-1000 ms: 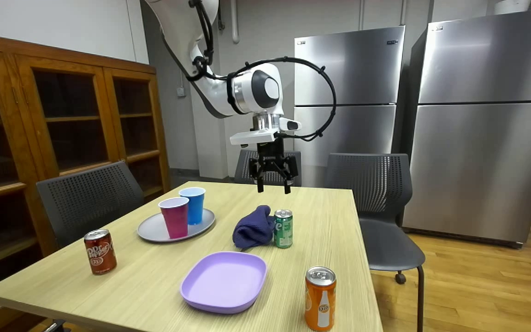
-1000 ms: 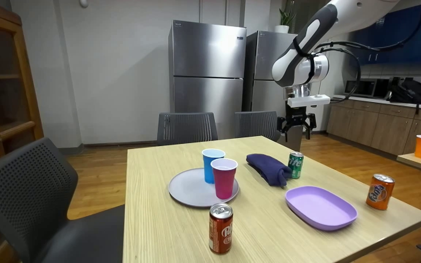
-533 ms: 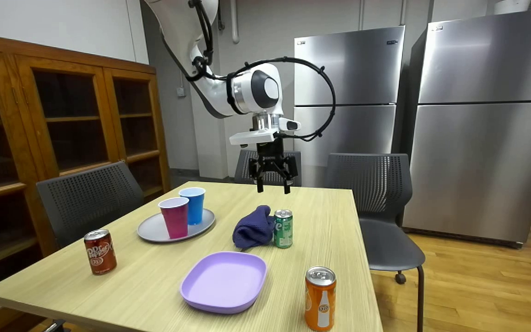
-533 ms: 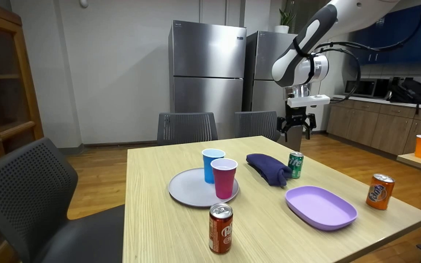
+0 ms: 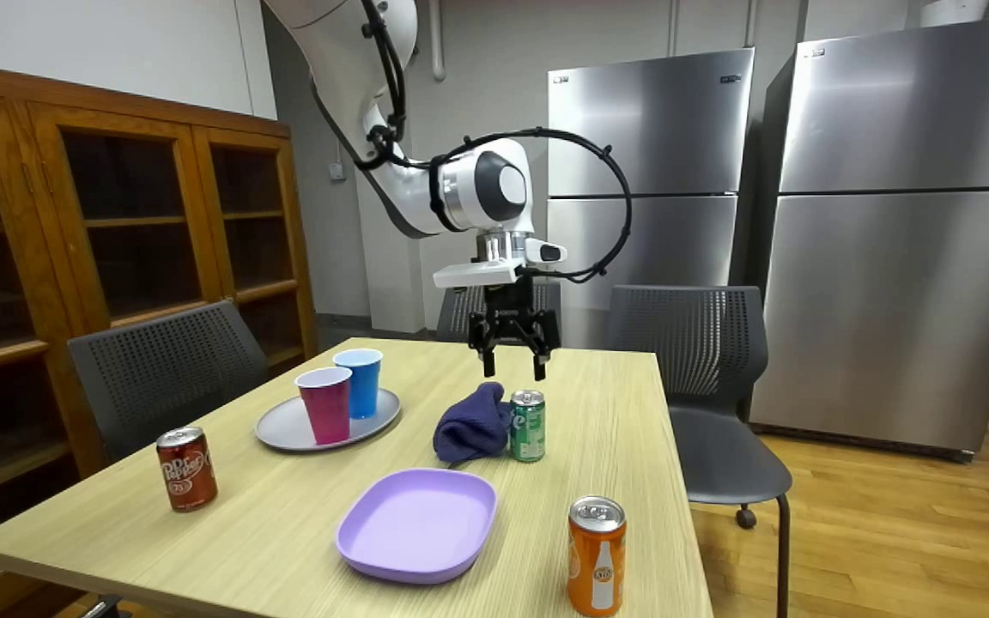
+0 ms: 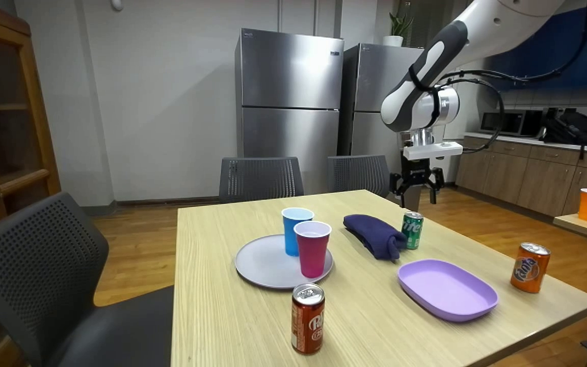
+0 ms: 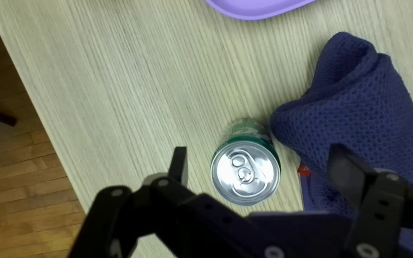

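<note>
My gripper (image 5: 514, 370) hangs above the table with its jaws wide apart and nothing held. Below it stands a small green soda can (image 5: 528, 433), upright, in both exterior views. From the wrist view, the can's silver top (image 7: 246, 173) shows between the two fingers, nearer the left one, with a height gap that the exterior views confirm. A crumpled navy cloth (image 7: 368, 114) lies right beside the can, and the right finger (image 7: 348, 172) overlaps it in that view. The purple plate (image 6: 447, 290) rests a short way from both.
A grey plate (image 6: 260, 265) bears a magenta cup (image 5: 325, 408) and a blue cup (image 5: 363, 386). An upright Dr Pepper can (image 6: 308, 321) and an orange Fanta can (image 6: 529, 267) stand on the table. Chairs (image 5: 683, 343) surround the table, with refrigerators behind.
My gripper has come down closer to the green can over the last half second, shifting slightly right in both exterior views. Its jaws stay apart, and the objects on the table have not moved.
</note>
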Controlling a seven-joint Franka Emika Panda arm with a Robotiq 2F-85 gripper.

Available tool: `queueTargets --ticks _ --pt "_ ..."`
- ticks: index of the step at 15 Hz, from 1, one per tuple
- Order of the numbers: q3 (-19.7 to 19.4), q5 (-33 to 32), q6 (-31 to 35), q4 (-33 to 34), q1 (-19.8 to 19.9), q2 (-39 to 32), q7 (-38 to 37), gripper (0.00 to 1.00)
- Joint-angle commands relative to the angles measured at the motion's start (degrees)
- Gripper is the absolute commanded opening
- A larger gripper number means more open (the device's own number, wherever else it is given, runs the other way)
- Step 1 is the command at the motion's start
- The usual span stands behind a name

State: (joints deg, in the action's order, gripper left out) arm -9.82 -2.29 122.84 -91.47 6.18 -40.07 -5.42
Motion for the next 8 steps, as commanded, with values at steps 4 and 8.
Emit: queueTargets --ticks 4,8 --pt "0.4 0.5 2.0 2.5 1.3 -3.0 -1.7 1.0" --pt "0.4 1.4 4.1 3.4 1.3 -4.7 -3.5 1.0"
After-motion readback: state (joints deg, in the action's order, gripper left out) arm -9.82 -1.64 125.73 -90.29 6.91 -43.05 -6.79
